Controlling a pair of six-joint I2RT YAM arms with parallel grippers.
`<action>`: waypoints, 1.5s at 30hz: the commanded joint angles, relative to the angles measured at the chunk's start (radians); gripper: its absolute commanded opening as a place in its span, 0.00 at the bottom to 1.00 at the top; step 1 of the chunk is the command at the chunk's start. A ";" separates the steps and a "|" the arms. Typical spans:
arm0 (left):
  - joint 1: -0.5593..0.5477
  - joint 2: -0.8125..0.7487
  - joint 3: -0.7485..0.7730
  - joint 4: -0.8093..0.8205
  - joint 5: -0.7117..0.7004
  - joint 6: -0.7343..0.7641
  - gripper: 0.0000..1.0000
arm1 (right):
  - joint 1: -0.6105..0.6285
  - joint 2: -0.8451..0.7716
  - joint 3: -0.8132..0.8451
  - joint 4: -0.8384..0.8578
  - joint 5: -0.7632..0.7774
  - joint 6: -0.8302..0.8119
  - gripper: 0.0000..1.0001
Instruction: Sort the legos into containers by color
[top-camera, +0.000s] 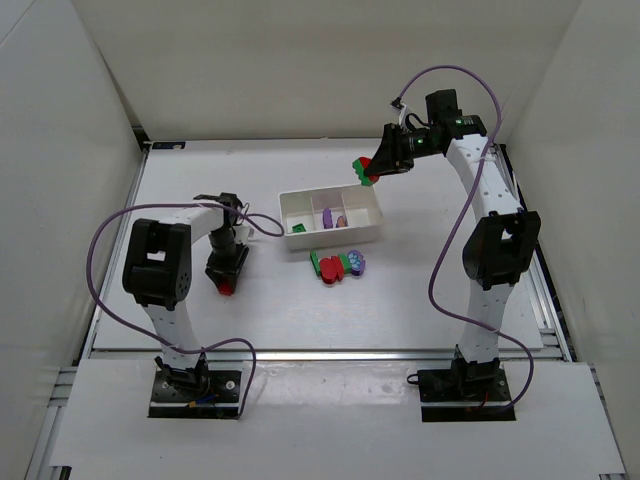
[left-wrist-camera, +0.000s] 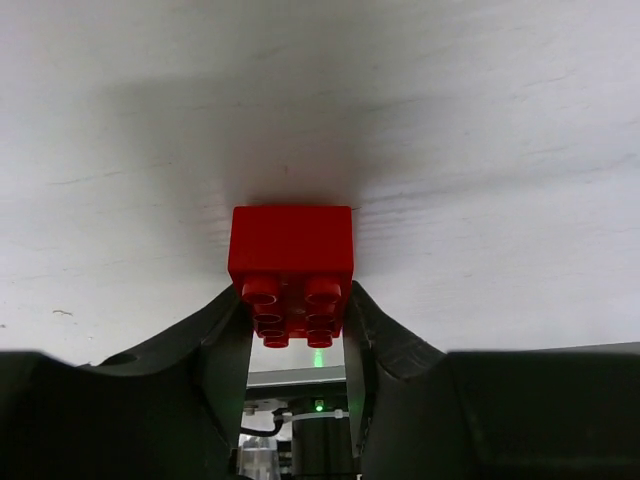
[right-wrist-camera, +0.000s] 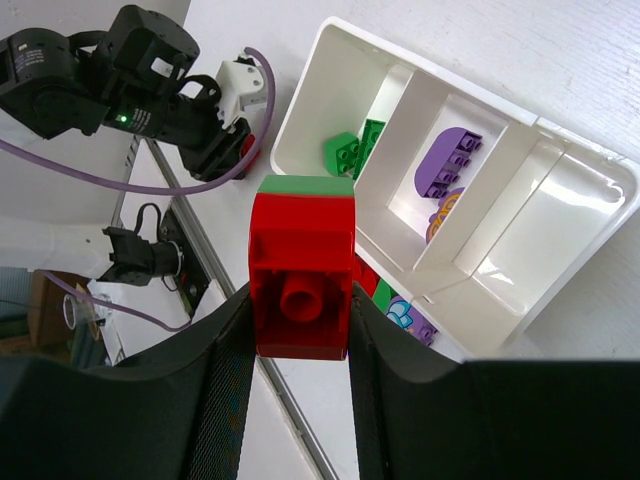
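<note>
Brick cluster (top-camera: 338, 266) just before tray (top-camera: 345, 237); lone brick (top-camera: 227, 287) well left of both.

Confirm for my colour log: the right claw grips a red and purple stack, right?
Wrong colour: the stack in the right claw is red and green, not red and purple, as the right wrist view shows.

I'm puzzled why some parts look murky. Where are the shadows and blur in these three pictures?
Left wrist view: a soft grey shadow falls on the white table just beyond the small red studded plastic brick, and the black fingers nearest the lens look soft. Right wrist view: the red-and-green plastic brick stack and white plastic tray are sharp. Top view: even light, faint shadows.
</note>
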 joint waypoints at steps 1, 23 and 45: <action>0.004 -0.069 0.056 0.018 0.051 0.003 0.10 | -0.007 -0.041 0.014 -0.003 -0.015 -0.012 0.00; -0.205 -0.074 0.512 0.656 0.682 -0.264 0.10 | -0.173 -0.279 -0.170 0.003 0.080 0.016 0.00; -0.377 0.451 0.955 0.561 0.633 -0.238 0.20 | -0.363 -0.557 -0.404 -0.035 0.099 -0.018 0.00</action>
